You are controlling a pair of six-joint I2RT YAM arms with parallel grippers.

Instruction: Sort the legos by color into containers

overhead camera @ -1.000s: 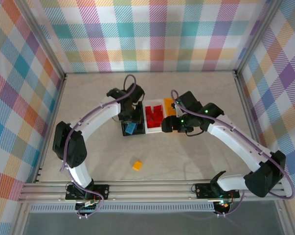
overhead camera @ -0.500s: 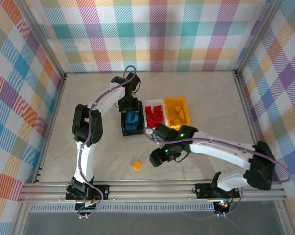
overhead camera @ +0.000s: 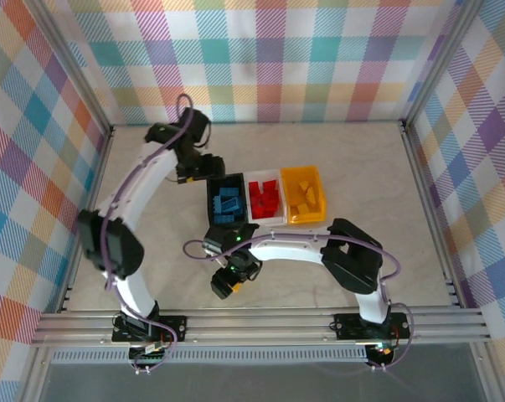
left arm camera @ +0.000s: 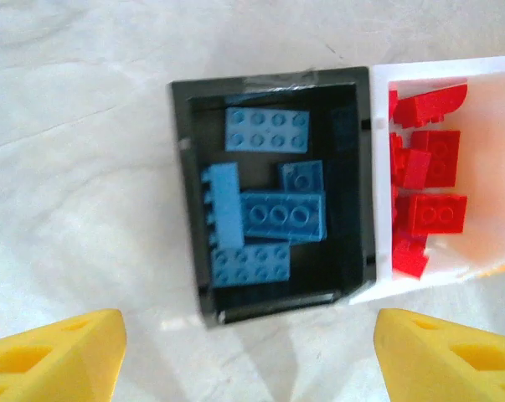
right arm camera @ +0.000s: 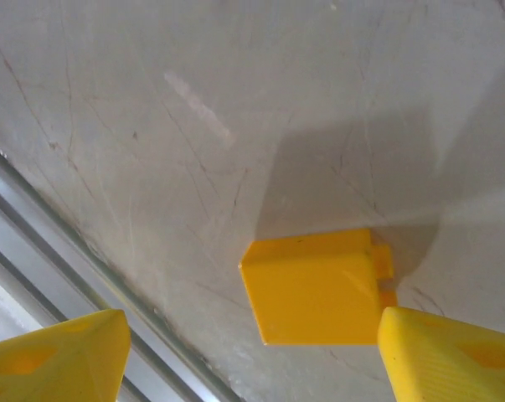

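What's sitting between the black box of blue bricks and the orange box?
The white bin, filled with red bricks, stands between the black bin and the yellow-orange bin, as the top view shows.

Blue bricks [left arm camera: 269,213] are lying in the black bin [left arm camera: 189,209], red bricks [left arm camera: 436,213] in the white bin [left arm camera: 453,71], yellow bricks [overhead camera: 306,199] in the orange bin [overhead camera: 305,222] (the walls [overhead camera: 260,59] are showing pastel plaid, the desk [right arm camera: 110,100] pale marbling).
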